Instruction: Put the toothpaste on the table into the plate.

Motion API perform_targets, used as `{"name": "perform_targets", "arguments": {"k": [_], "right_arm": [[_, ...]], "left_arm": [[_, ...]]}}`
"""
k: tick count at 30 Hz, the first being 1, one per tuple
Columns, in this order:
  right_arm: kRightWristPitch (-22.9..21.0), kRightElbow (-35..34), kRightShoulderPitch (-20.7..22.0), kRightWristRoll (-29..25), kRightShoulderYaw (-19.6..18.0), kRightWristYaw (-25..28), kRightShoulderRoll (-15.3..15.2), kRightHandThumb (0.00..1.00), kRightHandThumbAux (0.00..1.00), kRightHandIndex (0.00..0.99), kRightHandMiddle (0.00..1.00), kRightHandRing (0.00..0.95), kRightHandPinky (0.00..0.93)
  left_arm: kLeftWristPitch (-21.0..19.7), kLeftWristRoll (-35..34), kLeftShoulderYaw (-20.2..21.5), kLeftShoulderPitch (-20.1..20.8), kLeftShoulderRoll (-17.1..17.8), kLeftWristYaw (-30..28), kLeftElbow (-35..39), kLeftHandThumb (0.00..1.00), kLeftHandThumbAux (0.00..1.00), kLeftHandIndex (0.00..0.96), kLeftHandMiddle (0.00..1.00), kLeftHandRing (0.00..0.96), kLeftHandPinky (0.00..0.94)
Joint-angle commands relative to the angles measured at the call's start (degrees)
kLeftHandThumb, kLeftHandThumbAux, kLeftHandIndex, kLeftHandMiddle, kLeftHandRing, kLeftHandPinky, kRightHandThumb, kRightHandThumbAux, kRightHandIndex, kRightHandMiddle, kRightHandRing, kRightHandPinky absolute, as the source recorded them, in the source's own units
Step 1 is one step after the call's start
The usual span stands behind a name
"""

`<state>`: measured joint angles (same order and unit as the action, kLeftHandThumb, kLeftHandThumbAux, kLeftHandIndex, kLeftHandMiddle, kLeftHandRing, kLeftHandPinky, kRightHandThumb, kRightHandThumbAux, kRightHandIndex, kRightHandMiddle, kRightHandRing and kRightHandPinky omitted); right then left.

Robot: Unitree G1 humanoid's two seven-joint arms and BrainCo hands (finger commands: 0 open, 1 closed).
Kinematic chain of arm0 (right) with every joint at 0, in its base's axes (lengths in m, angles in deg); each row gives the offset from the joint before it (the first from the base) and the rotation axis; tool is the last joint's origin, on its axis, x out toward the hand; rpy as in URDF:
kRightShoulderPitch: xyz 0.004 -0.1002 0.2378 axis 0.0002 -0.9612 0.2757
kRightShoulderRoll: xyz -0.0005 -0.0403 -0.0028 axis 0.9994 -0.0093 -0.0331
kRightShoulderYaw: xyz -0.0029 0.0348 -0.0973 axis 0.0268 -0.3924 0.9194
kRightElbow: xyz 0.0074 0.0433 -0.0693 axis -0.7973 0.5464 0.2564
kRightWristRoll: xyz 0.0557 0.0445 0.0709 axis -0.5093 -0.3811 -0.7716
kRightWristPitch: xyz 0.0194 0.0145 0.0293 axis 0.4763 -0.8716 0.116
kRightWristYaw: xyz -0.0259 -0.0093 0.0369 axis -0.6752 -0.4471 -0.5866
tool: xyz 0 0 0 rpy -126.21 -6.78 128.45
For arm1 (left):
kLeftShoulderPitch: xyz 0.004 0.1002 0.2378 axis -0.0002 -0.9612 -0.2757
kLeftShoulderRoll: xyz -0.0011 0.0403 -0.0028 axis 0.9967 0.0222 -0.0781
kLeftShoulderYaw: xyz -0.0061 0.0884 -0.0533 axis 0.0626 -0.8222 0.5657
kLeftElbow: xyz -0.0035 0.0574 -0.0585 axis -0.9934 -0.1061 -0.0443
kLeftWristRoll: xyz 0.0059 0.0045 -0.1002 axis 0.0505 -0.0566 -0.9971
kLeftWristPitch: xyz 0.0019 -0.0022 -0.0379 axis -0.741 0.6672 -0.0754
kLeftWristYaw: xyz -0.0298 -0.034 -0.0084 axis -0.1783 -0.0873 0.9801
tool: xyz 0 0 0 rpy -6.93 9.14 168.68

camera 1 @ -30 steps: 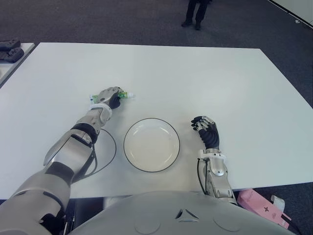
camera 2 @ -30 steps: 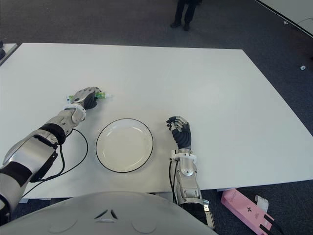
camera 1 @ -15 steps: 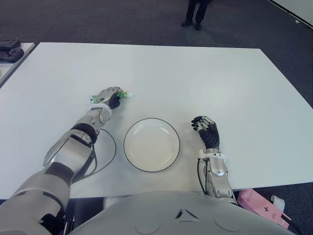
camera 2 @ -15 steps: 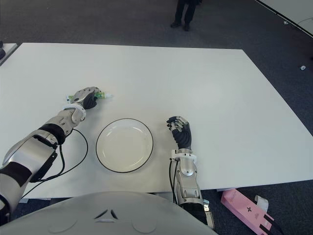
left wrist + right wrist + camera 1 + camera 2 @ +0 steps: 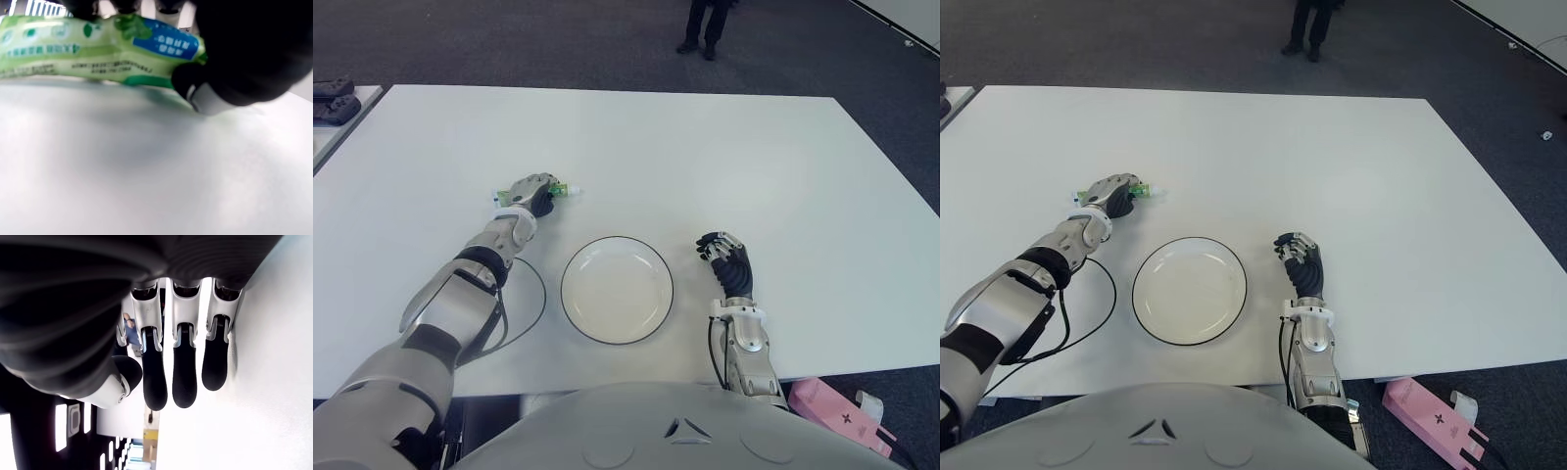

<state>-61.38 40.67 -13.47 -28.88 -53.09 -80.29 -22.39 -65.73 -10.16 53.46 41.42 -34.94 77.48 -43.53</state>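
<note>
The toothpaste (image 5: pixel 561 190) is a green tube with a white cap, lying on the white table (image 5: pixel 705 157) left of centre. My left hand (image 5: pixel 530 194) covers it, fingers curled over the tube. In the left wrist view the tube (image 5: pixel 73 51) rests on the table with the thumb (image 5: pixel 215 88) pressed against its side and the other fingers over its top. The empty white plate (image 5: pixel 617 292) with a dark rim sits nearer to me, right of that hand. My right hand (image 5: pixel 730 260) shows right of the plate, fingers relaxed and holding nothing.
A black cable (image 5: pixel 536 299) loops on the table between my left forearm and the plate. A person's legs (image 5: pixel 705 27) stand beyond the far edge. A pink box (image 5: pixel 837 413) lies on the floor at lower right. Dark items (image 5: pixel 333 98) sit on a side table at far left.
</note>
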Motion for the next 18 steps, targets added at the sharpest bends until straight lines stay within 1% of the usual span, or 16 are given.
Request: {"name": "perform_targets", "arguments": {"k": [1, 9, 18], "right_arm": [[-1.11, 0.07, -0.30, 0.54, 0.01, -0.11, -0.07, 0.707, 0.729, 0.429, 0.488, 0.471, 0.459], [-1.37, 0.33, 0.10, 0.50, -0.09, -0.28, 0.10, 0.706, 0.729, 0.429, 0.493, 0.472, 0.467], [-1.64, 0.68, 0.43, 0.34, -0.21, -0.39, 0.26, 0.706, 0.729, 0.429, 0.499, 0.480, 0.478]], "left_arm": [[-0.78, -0.11, -0.13, -3.08, 0.42, -1.95, -1.99, 0.723, 0.702, 0.442, 0.880, 0.858, 0.854], [0.33, -1.17, 1.12, -1.98, 1.30, -0.51, -1.47, 0.721, 0.703, 0.442, 0.885, 0.867, 0.871], [2.47, -1.42, 1.83, -0.37, 2.86, 3.97, 0.40, 0.714, 0.708, 0.441, 0.908, 0.888, 0.885]]}}
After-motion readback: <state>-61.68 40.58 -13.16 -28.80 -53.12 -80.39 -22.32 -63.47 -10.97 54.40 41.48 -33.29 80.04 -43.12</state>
